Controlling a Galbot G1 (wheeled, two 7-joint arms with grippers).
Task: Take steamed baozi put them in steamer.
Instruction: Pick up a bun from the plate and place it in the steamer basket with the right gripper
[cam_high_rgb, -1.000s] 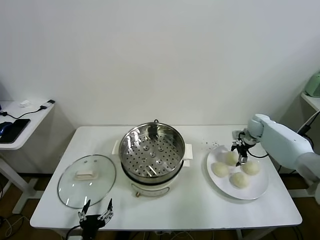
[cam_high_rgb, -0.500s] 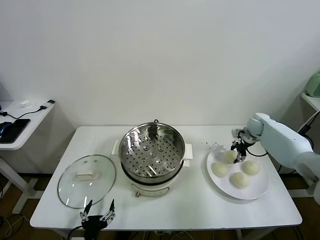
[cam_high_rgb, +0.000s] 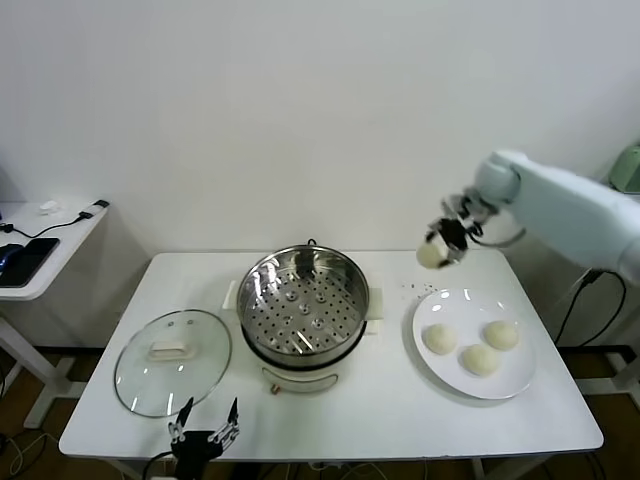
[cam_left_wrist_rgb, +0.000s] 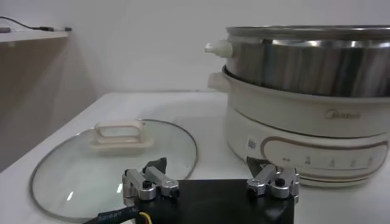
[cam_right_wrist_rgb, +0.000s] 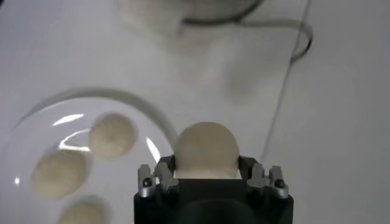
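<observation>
My right gripper (cam_high_rgb: 443, 245) is shut on one cream-white baozi (cam_high_rgb: 431, 256) and holds it in the air above the table, between the white plate (cam_high_rgb: 510, 384) and the steamer (cam_high_rgb: 305, 303). The held bun fills the jaws in the right wrist view (cam_right_wrist_rgb: 205, 150). Three more baozi (cam_high_rgb: 439, 338) (cam_high_rgb: 501, 334) (cam_high_rgb: 479, 359) lie on the plate. The steel steamer basket on its white pot base is empty and also shows in the left wrist view (cam_left_wrist_rgb: 308, 58). My left gripper (cam_high_rgb: 205, 436) is parked, open, at the table's front edge.
The glass lid with a white handle (cam_high_rgb: 173, 360) lies flat left of the steamer, just behind my left gripper. A side table (cam_high_rgb: 40, 250) with a phone and cables stands at far left. A cable hangs off the table's right edge.
My right gripper closed on the back-left baozi, lifted it off the plate and carried it up and left toward the steamer. The left gripper shifted slightly right.
</observation>
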